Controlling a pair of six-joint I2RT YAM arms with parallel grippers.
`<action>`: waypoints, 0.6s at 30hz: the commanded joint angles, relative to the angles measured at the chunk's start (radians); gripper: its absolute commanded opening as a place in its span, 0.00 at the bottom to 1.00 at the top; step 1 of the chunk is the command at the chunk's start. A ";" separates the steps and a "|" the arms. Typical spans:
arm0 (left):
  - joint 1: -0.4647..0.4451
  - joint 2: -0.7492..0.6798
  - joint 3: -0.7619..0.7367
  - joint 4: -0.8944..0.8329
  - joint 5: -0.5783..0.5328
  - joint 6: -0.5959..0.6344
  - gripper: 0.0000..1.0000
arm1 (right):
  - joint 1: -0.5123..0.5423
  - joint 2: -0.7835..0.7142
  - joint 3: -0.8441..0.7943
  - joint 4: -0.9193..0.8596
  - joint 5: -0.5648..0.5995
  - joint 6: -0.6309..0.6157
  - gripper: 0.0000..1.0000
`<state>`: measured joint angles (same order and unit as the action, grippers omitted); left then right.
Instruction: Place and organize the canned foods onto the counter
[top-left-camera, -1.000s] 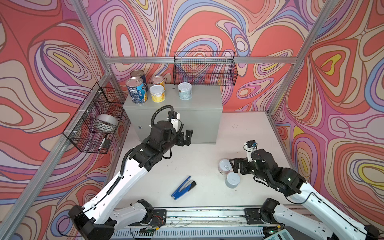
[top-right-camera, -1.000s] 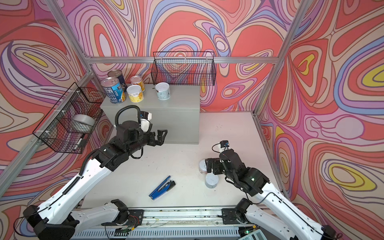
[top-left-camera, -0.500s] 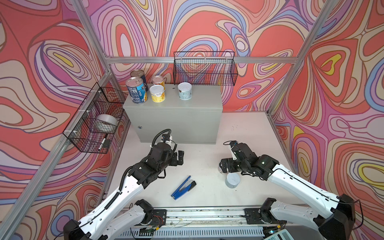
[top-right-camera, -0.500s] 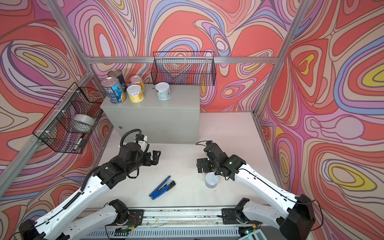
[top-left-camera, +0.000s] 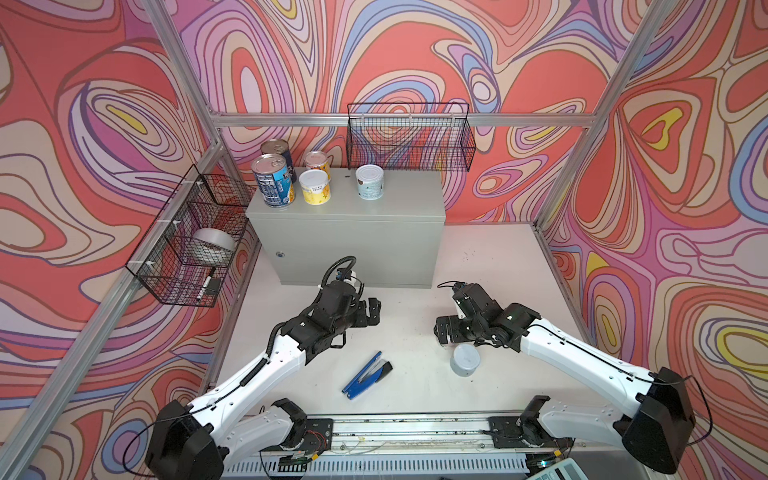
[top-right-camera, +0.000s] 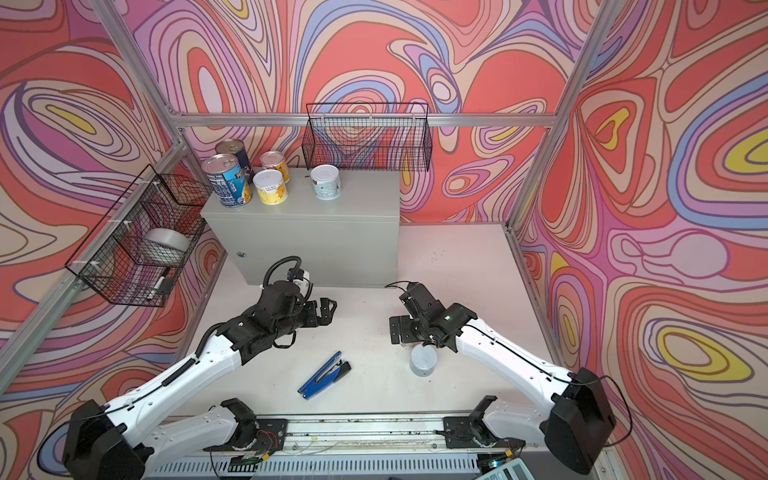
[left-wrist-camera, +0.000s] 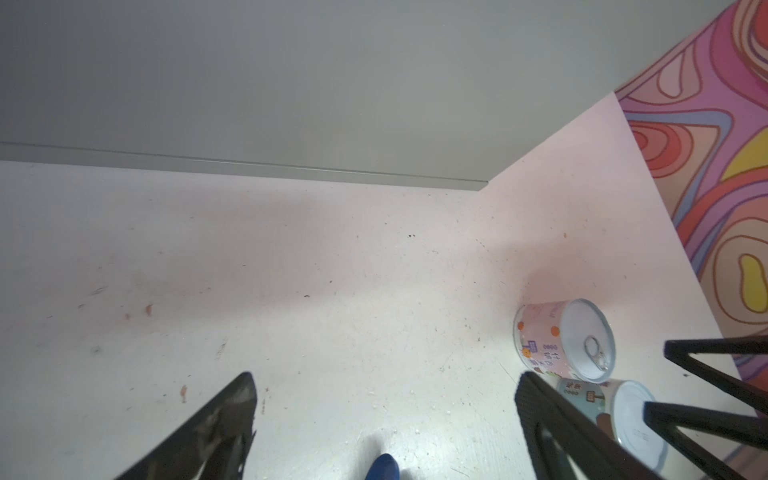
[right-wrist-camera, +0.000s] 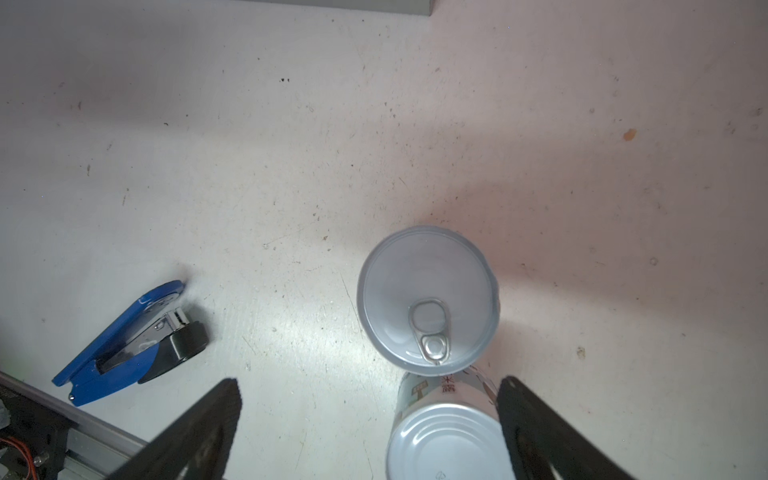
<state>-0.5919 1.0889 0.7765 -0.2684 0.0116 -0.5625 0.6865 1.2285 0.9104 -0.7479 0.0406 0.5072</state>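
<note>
Five canned foods stand at the left of the grey counter (top-left-camera: 399, 199): two tall blue (top-left-camera: 274, 180), a small orange (top-left-camera: 318, 162), a yellow (top-left-camera: 315, 187) and a pale blue (top-left-camera: 369, 181). Two short cans stand together on the floor. The pull-tab, pink-labelled can (right-wrist-camera: 428, 299) (left-wrist-camera: 561, 340) is mostly hidden under my right gripper (top-left-camera: 446, 330) in both top views. The plain-lidded can (top-left-camera: 465, 359) (right-wrist-camera: 449, 436) sits beside one finger (right-wrist-camera: 536, 424) of that open gripper (right-wrist-camera: 368, 385). My left gripper (top-left-camera: 370, 311) (left-wrist-camera: 386, 380) is open and empty over bare floor in front of the counter.
A blue stapler (top-left-camera: 368, 376) (right-wrist-camera: 124, 345) lies on the floor between the arms. One black wire basket (top-left-camera: 166, 266) on the left wall holds a silver tape roll (top-left-camera: 214, 247). Another basket (top-left-camera: 409, 137) hangs behind the counter. The arms' rail (top-left-camera: 407, 428) runs along the front.
My left gripper dropped away from the counter's front but stayed well above the floor, then shifted slightly right. My right gripper moved left over the two floor cans. Both stayed open.
</note>
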 joint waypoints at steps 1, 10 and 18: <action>-0.013 -0.001 -0.004 0.140 0.117 0.027 1.00 | -0.011 0.037 0.007 0.007 0.032 -0.030 0.98; -0.046 -0.014 -0.029 0.158 0.033 0.038 1.00 | -0.046 0.109 -0.003 0.041 0.044 -0.053 0.98; -0.046 0.026 0.006 0.104 -0.027 0.030 1.00 | -0.103 0.151 0.002 0.077 -0.017 -0.077 0.93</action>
<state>-0.6353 1.0988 0.7624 -0.1448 0.0254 -0.5274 0.5968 1.3579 0.9104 -0.6983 0.0460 0.4507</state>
